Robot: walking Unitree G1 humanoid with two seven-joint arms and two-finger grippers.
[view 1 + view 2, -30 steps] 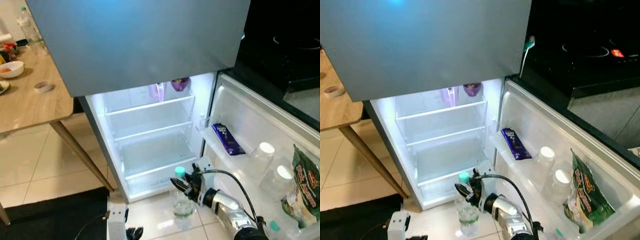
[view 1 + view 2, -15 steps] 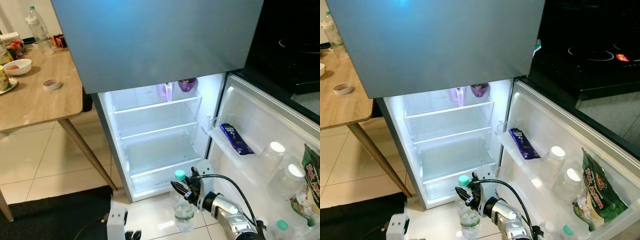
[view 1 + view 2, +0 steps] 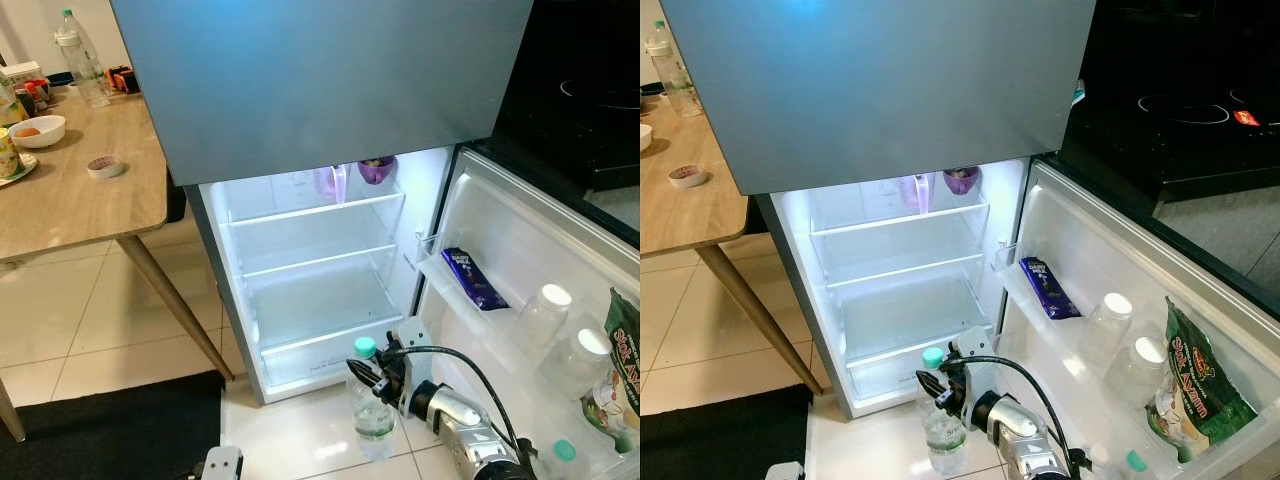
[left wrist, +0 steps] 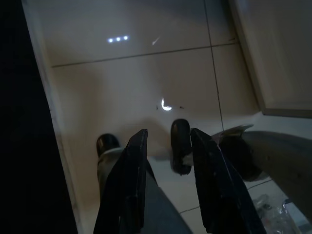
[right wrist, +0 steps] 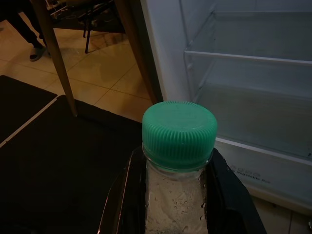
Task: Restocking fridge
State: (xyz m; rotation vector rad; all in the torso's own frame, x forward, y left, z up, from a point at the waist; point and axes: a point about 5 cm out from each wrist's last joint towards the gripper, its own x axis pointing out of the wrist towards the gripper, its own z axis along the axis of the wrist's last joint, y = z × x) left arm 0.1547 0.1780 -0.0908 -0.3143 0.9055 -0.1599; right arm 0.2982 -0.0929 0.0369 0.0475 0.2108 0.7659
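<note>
Clear plastic water bottle (image 3: pixel 369 410), clamped upright between the right gripper (image 3: pixel 378 384) fingers, sits at six o'clock below the open fridge (image 3: pixel 310 280), apparently ready for shelving, while the left gripper (image 4: pixel 168 161) hangs idle, fingers apart and empty.

Fridge interior (image 3: pixel 315 290) brightly lit, slightly overexposed; wrist views dim, murky; eye views sharp.

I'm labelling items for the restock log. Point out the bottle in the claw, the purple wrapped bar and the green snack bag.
Clear green-capped water bottle (image 3: pixel 366 412), left eye view, body.
Purple wrapped bar (image 3: pixel 473 279), left eye view, wrapper middle.
Green snack bag (image 3: pixel 1193 378), right eye view, front.
</note>
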